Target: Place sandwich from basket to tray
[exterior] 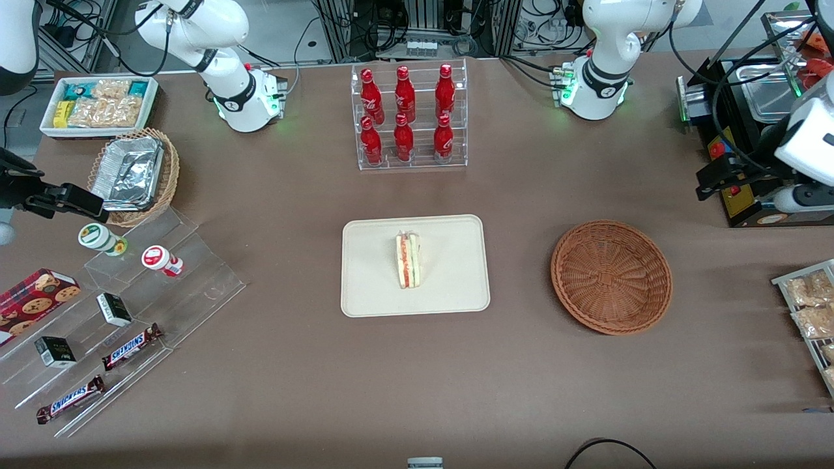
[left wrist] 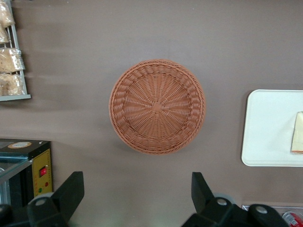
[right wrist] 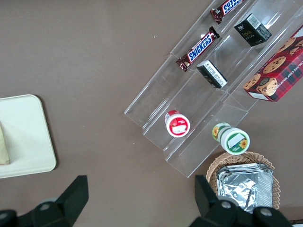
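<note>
The sandwich [exterior: 408, 260], a pale wedge with red and green filling along its edge, lies on the cream tray [exterior: 371, 277] in the middle of the table. The round reddish-brown basket [exterior: 611, 277] sits beside the tray, toward the working arm's end, with nothing in it. My gripper [exterior: 713, 179] hangs high above the table, toward the working arm's end from the basket and farther from the front camera. In the left wrist view the gripper [left wrist: 137, 176] is open with only bare table between its fingers; the basket [left wrist: 157, 106], the tray [left wrist: 265, 127] and an edge of the sandwich [left wrist: 298, 134] show too.
A clear rack of red bottles [exterior: 408, 117] stands farther from the front camera than the tray. A black appliance [exterior: 749, 137] and a rack of snack packets [exterior: 808, 312] stand at the working arm's end. Acrylic steps with snacks [exterior: 130, 306] and a tan foil-filled basket [exterior: 133, 176] lie toward the parked arm's end.
</note>
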{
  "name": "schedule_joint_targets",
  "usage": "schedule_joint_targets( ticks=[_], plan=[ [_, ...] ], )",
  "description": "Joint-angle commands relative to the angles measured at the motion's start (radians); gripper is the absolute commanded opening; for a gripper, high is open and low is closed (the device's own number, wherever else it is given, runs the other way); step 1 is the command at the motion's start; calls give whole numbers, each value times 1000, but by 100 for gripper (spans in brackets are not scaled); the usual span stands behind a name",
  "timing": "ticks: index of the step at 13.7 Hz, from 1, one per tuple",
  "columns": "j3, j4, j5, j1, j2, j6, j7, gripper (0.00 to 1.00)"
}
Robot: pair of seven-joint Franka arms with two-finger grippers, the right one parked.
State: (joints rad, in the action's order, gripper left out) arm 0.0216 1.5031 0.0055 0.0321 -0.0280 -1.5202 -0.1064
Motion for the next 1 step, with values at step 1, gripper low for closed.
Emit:
schedule_joint_targets(
  ticks=[1],
  plan=[
    [-15, -20, -9, -3, 0, 26, 56, 100]
  ],
)
